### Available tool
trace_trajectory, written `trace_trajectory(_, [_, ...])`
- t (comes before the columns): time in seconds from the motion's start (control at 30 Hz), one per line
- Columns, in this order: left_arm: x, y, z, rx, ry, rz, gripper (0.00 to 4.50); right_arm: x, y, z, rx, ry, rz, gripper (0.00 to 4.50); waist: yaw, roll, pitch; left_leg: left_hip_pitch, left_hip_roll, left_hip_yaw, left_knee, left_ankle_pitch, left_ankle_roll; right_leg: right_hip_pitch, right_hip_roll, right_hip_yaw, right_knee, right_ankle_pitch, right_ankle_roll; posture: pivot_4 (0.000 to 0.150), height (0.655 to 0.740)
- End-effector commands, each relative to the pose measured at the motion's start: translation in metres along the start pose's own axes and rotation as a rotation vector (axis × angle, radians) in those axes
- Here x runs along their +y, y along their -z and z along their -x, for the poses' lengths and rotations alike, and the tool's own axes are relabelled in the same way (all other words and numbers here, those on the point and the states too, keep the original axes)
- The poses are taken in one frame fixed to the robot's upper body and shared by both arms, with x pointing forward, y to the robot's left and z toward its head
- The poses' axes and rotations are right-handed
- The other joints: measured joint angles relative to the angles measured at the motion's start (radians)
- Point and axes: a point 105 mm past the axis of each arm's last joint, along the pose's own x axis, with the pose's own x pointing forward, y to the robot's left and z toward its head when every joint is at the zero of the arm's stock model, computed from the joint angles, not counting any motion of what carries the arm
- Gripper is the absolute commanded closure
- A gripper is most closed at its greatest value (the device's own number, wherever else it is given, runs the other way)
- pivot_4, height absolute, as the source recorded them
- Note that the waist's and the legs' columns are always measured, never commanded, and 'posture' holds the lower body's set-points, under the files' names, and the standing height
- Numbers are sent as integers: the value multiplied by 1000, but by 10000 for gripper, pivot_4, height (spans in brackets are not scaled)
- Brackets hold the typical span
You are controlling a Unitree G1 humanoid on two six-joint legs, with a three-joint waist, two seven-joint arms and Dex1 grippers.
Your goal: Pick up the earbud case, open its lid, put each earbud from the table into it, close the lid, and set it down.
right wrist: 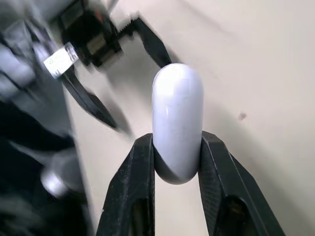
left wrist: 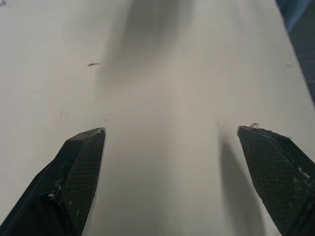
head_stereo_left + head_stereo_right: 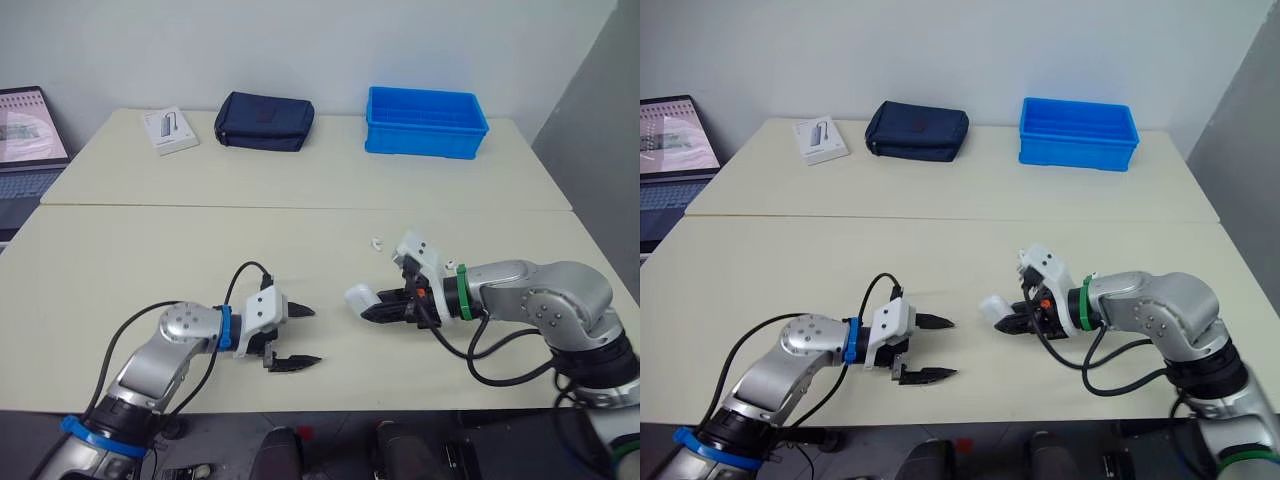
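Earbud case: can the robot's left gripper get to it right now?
Probably yes. The right gripper holds the earbud case out toward the open left gripper, and just bare table lies between them.

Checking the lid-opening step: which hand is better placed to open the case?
Likely left. The right hand is shut on the closed earbud case, its free end toward the left hand, which is open and empty nearby.

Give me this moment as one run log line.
right gripper: shut on earbud case, lid closed | left gripper: open, empty | earbud: on table
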Motion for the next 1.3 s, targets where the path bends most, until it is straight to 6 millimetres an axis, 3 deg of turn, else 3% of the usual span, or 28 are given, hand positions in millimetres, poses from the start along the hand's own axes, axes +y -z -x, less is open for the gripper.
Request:
trace_trajectory(0.03, [-1,-28,-6,-6,26,-23,0,6,-6,-2,42,-12,275,37256,-1,0,0,0,0,0,0,0,0,0,0,0,0,0,0,1500,7400])
trace_trajectory(0.2, [0,-48,-18,15,31,-99,0,6,-4,-6,73,-35,369,37256,0,0,0,-1,0,1,0,0,0,-1,1,1,0,-1,1,1500,7400])
trace_trajectory(0.6, [14,-65,-35,-31,-13,-145,0,8,-13,-9,59,-65,375,37256,0,0,0,0,0,0,1,0,0,-1,2,2,2,0,1,1500,7400])
trace_trajectory(0.7, [13,-66,-35,-36,-3,-141,6528,8,-13,-9,59,-64,373,37256,0,0,0,0,0,0,1,0,0,-1,2,2,2,0,1,1500,7400])
trace_trajectory(0.97, [9,-67,-34,-40,21,-127,32579,10,-12,-11,58,-63,368,37258,0,0,0,0,0,0,4,0,0,-1,2,2,4,0,1,1500,7400])
trace_trajectory(1.03, [9,-67,-34,-40,21,-125,36937,10,-11,-11,58,-64,368,37260,0,0,0,-1,0,-1,6,0,0,-1,2,2,5,0,1,1500,7400])
trace_trajectory(1.27, [9,-66,-36,-40,14,-103,37083,10,-10,-10,73,-74,389,37260,0,-1,0,0,0,-1,15,0,0,-1,2,2,15,-1,1,1500,7400])
trace_trajectory(1.3, [8,-66,-36,-39,14,-100,37083,10,-10,-10,75,-75,394,33760,0,-1,0,0,0,-1,15,0,0,-1,2,2,16,-1,0,1500,7400])
